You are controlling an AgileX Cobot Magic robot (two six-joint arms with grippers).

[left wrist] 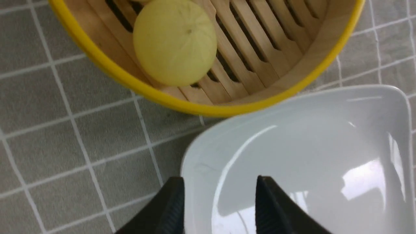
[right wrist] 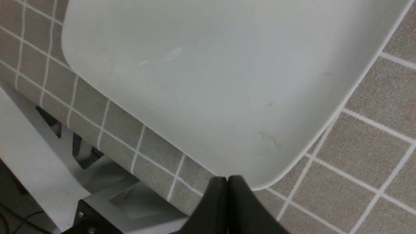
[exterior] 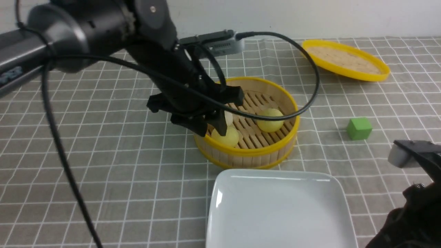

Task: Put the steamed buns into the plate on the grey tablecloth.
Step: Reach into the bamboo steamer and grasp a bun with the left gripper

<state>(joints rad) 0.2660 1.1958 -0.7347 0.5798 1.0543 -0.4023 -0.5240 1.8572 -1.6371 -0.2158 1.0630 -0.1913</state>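
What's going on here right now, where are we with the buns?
The left gripper hangs open and empty at the left rim of the steamer basket. All three steamed buns sit in the basket, one mostly hidden behind that gripper. The plate in front of it holds nothing yet. The right gripper is shut, parked by the plate's corner.

No text can be read; markings on the left arm [exterior: 13, 74] are blurred.

Closed right hand [right wrist: 227, 179] at a corner of the white plate [right wrist: 211, 81] on the grey tablecloth [right wrist: 357, 156].
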